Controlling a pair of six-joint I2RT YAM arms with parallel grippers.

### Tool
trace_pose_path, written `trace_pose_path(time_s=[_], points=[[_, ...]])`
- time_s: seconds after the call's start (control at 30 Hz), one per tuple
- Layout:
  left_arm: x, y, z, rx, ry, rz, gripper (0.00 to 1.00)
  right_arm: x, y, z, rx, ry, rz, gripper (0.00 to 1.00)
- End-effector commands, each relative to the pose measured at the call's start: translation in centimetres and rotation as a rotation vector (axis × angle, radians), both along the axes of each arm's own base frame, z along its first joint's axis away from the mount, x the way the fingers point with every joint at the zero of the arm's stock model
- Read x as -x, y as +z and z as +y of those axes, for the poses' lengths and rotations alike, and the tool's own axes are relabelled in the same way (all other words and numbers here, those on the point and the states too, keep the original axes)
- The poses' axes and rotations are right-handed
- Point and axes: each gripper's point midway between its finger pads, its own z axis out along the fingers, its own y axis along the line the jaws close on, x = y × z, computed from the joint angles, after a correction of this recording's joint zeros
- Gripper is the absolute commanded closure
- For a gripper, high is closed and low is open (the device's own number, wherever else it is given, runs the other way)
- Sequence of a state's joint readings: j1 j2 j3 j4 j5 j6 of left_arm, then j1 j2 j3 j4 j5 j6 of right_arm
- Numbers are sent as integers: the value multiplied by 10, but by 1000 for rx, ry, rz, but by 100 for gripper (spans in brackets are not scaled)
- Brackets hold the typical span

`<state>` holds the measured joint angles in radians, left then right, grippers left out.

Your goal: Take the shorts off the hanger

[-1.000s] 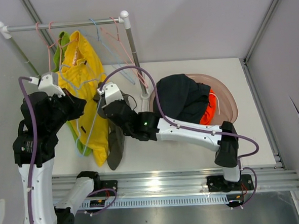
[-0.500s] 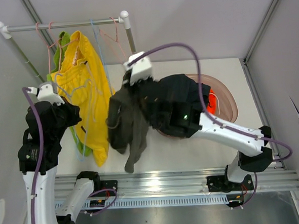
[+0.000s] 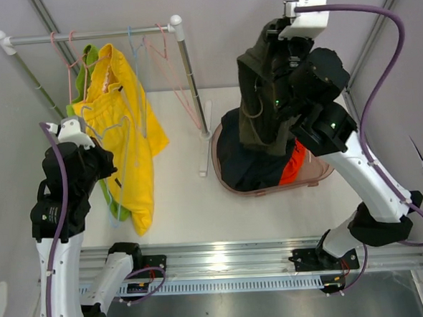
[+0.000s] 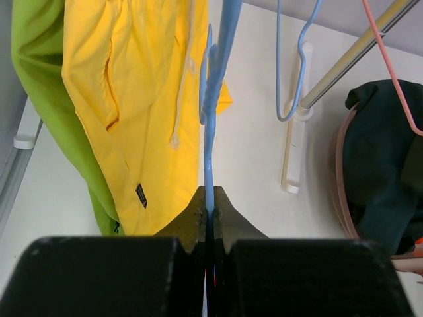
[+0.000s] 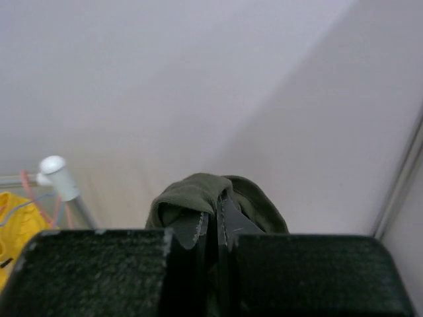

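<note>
Above the basin point(image 3: 321, 172) at the right of the table point(image 3: 189, 203), the right claw point(image 5: 215, 212) is raised high with its jaws closed on a fold of the olive-grey shorts point(image 3: 262, 105), which hang down from it over the basin. This is the change to record. One second ago that arm was low at the rack point(image 3: 89, 35), with the same shorts beside the yellow shorts point(image 3: 128, 145). Half a second ago it was mid-table, carrying them across. The garment is therefore off its hanger and not yet let go. The black shorts point(image 3: 246, 167) and orange shorts point(image 3: 292, 169) already lie in the basin. In my judgement the olive-grey pair will be the third removed, and only the release remains for it. The left claw point(image 4: 210, 212) has stayed in place, pinched narrow on the lower bar of the blue hanger point(image 4: 210, 132), which now carries nothing. The yellow shorts and the lime green shorts point(image 3: 88, 64) remain hung at the left end of the rack, so two pairs are outstanding. As to markings, a small dark tag point(image 4: 141, 195) is sewn near the hem of the yellow shorts, but its print is too small to read. No other writing or brand is visible.
</note>
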<state>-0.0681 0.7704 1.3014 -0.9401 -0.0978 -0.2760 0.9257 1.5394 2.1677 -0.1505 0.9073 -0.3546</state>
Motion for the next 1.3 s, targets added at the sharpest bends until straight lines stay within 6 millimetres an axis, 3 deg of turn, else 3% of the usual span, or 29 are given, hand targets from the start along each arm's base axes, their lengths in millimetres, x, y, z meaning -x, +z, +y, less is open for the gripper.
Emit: trace_pose_path(time_s=[0.0, 0.03, 0.1, 0.13, 0.2, 0.23, 0.33, 0.37, 0.43, 0.47, 0.53, 0.57, 0.6, 0.63, 0.67, 0.8, 1.0, 1.07, 1.27], points=[[-11, 22, 4, -28, 11, -71, 100, 4, 6, -31, -100, 13, -51, 100], [-13, 24, 4, -28, 15, -74, 100, -2, -15, -43, -88, -13, -21, 100], [-18, 30, 6, -28, 24, -79, 100, -8, -40, -47, -135, 6, 14, 100], [-21, 32, 6, -29, 27, -81, 100, -10, -69, -50, -121, 6, 60, 100], [-27, 41, 7, -31, 38, -94, 100, -16, -100, -58, -167, 0, 100, 100], [-30, 49, 8, -33, 40, -108, 100, -18, -137, -59, -150, -3, 162, 100], [-44, 65, 8, -34, 44, -125, 100, -23, -192, -61, -209, 5, 247, 100], [-49, 66, 7, -34, 43, -123, 100, -24, -231, -65, -196, -13, 317, 100], [-61, 79, 6, -29, 41, -136, 100, -23, -271, -61, -250, 3, 390, 100], [-65, 82, 5, -27, 39, -140, 100, -22, -313, -63, -234, -10, 468, 100], [-77, 91, 2, -24, 32, -151, 100, -18, -358, -52, -275, 38, 568, 100], [-82, 93, 1, -22, 27, -155, 100, -15, -401, -54, -260, 38, 663, 92], [-86, 103, 1, -24, 23, -175, 100, -13, -422, -49, -262, 62, 723, 70], [-95, 107, -1, -25, 15, -179, 100, -8, -442, -39, -276, 113, 789, 15], [-100, 114, -2, -28, 9, -196, 100, -4, -473, -38, -251, 102, 869, 1], [-130, 130, -12, -50, -52, -241, 100, 17, -518, -27, -225, 127, 985, 1], [-183, 142, -32, -27, -142, -267, 100, 35, -534, -13, -190, 175, 987, 1], [-203, 136, -41, -15, -178, -246, 100, 41, -540, -10, -168, 185, 999, 1], [-232, 138, -63, -9, -264, -267, 100, 49, -549, -6, -143, 210, 1003, 1]])
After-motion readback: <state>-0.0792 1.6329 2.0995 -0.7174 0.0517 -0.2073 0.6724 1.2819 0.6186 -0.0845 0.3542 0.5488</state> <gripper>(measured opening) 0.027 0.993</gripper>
